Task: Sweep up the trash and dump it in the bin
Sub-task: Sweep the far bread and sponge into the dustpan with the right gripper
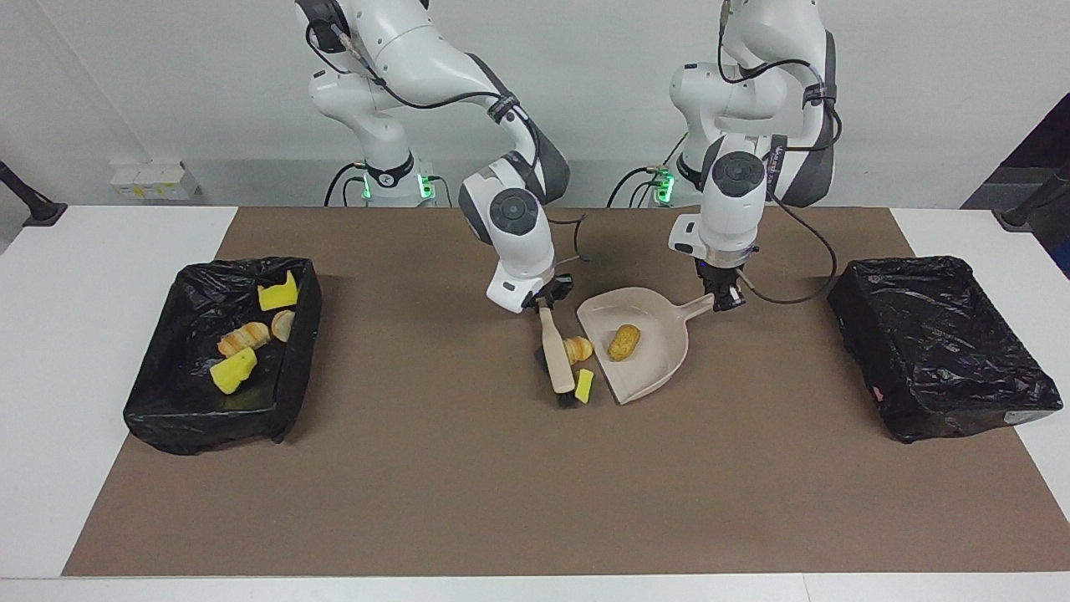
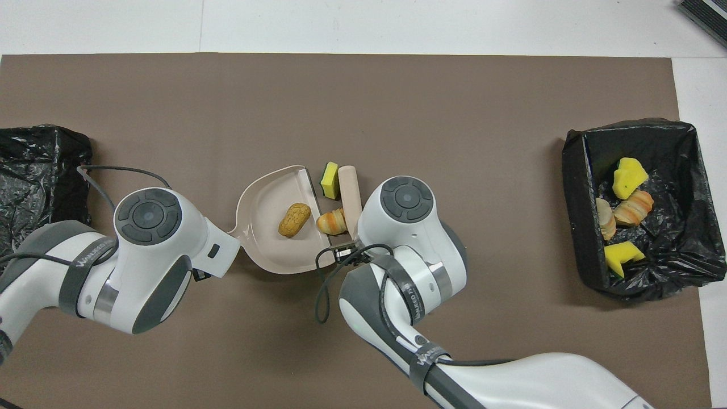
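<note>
Trash [image 1: 578, 349] beside dustpan [image 1: 648, 368] — under right gripper's [image 1: 553, 303] brush [image 1: 558, 357].

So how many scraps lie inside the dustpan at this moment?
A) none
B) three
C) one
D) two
C: a single brown bread-like piece lies in the dustpan; the striped piece and the yellow-green sponge chunk lie on the mat between the pan's mouth and the brush. The left claw holds the pan's handle and the right claw holds the brush.
</note>
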